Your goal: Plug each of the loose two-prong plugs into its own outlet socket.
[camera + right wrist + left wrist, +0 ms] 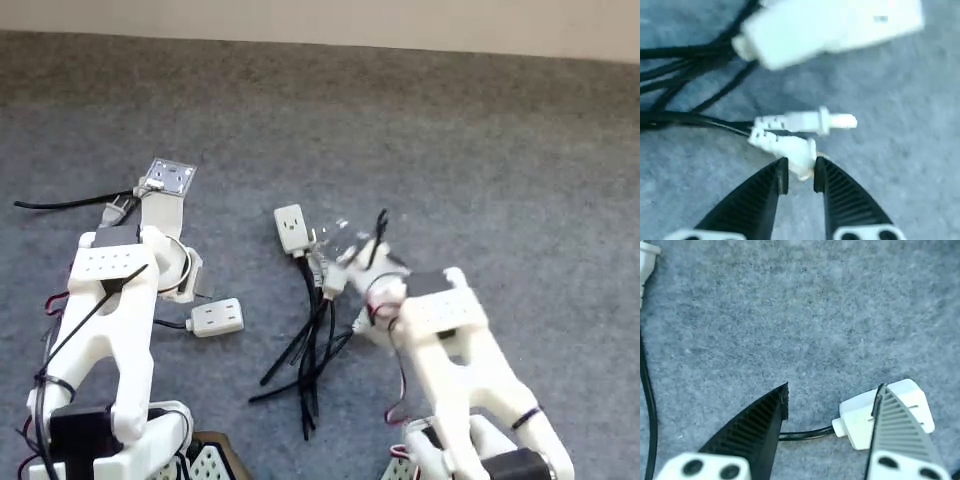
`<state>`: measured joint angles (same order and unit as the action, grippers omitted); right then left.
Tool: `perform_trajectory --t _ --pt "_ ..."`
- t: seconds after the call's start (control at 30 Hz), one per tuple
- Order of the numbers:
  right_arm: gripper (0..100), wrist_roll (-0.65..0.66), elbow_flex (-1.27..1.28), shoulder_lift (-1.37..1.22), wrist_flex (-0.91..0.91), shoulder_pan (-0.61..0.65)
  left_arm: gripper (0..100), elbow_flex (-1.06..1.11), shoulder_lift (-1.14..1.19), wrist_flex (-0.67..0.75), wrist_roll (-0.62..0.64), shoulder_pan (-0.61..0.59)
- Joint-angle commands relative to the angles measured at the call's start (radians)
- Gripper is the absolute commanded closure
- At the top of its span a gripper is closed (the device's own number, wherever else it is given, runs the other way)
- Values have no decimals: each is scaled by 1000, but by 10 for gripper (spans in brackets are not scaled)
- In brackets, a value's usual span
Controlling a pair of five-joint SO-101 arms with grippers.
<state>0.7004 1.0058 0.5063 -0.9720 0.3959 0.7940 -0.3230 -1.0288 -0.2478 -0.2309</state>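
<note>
Three white outlet sockets lie on the grey carpet, two [217, 317] beside the left arm and one [291, 228] at the centre. My left gripper [833, 388] is open just above the carpet, and the near socket [860, 415] sits partly behind its grey finger [895, 430]. Another plug [115, 210] on a black cable lies at far left. My right gripper [800, 165] is closing on the head of a white two-prong plug [790, 145]. A second white plug [805, 121] lies just beyond it, and the centre socket [830, 27] is farther off.
A bundle of black cords [310, 350] runs from the central plugs toward the front between the two arms. Open carpet stretches across the back and the right side.
</note>
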Motion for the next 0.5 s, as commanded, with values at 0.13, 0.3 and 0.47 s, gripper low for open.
perform_trajectory --t 0.13,0.3,0.47 --pt "827 307 151 211 58 84 723 5 -1 37 6 -1" --pt "726 400 208 278 59 85 723 4 -1 38 6 1" --pt "735 417 266 300 127 145 723 5 1 58 6 2"
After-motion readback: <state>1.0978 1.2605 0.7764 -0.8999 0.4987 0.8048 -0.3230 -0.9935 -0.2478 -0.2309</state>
